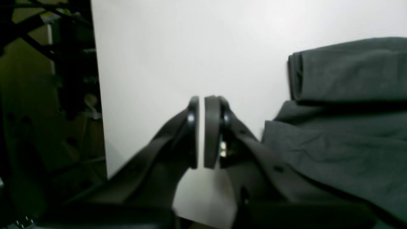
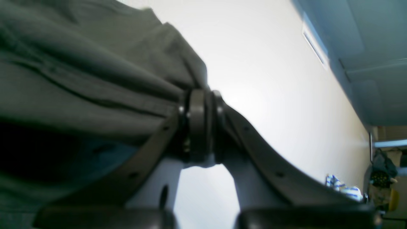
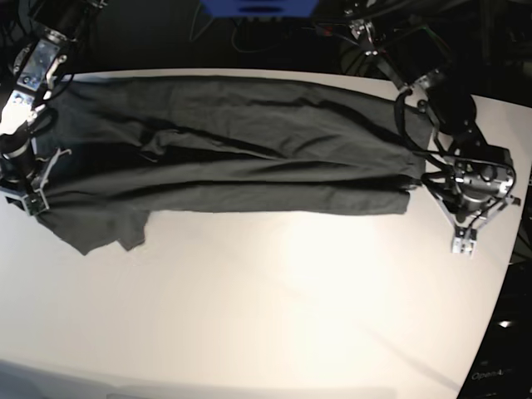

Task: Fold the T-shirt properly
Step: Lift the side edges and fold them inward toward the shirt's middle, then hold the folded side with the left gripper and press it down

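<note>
The dark grey T-shirt (image 3: 249, 158) lies stretched in a long band across the far half of the white table (image 3: 274, 316), with a sleeve sticking out at its left end. My right gripper (image 3: 32, 199) is at that left end. In the right wrist view the right gripper (image 2: 205, 93) is shut, and the folds of the T-shirt (image 2: 79, 79) run into its pads. My left gripper (image 3: 463, 243) hangs just off the shirt's right end. Up close the left gripper (image 1: 201, 98) is shut on nothing, and the T-shirt (image 1: 343, 143) lies to its right.
The table's right edge runs close behind the left arm (image 3: 465, 166). A dark frame (image 1: 47, 63) stands beyond the table edge in the left wrist view. A blue object (image 3: 258, 7) sits behind the far edge. The near half of the table is bare white surface.
</note>
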Robot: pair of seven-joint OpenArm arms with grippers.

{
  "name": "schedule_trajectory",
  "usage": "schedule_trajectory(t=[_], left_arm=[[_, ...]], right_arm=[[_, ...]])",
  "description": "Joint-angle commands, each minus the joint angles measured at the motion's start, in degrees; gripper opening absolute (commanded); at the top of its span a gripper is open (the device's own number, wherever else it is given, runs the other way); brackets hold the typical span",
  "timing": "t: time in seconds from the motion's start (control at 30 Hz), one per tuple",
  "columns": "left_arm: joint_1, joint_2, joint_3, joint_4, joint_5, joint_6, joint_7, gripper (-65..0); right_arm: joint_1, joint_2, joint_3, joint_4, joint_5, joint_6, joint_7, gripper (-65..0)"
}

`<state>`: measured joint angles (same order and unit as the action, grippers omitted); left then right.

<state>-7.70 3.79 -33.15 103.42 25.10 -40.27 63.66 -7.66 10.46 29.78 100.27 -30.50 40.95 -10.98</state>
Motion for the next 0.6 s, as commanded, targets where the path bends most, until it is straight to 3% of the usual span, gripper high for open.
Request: schedule_trajectory(t=[0.0,0.27,0.57], left_arm=[[-0.52,-0.32,-0.04,1.33,0.08,0.27,-0.32,-62.4],[-0.43,-0.41,-0.13,-0.69,0.08,0.27,-1.02,-62.4],[-9.92,-0.32,-0.04,-13.09,0.26,0.27,-0.32,-62.4]], right_arm=[[-0.03,1.01,0.77,1.14,0.57,-0.95,0.92,-64.7],[-1.44,0.84,0.68,1.05,0.57,-0.95,1.01,-64.7],[-1.26,-0.22,0.59,1.05,0.57,-0.95,1.01,-64.7]])
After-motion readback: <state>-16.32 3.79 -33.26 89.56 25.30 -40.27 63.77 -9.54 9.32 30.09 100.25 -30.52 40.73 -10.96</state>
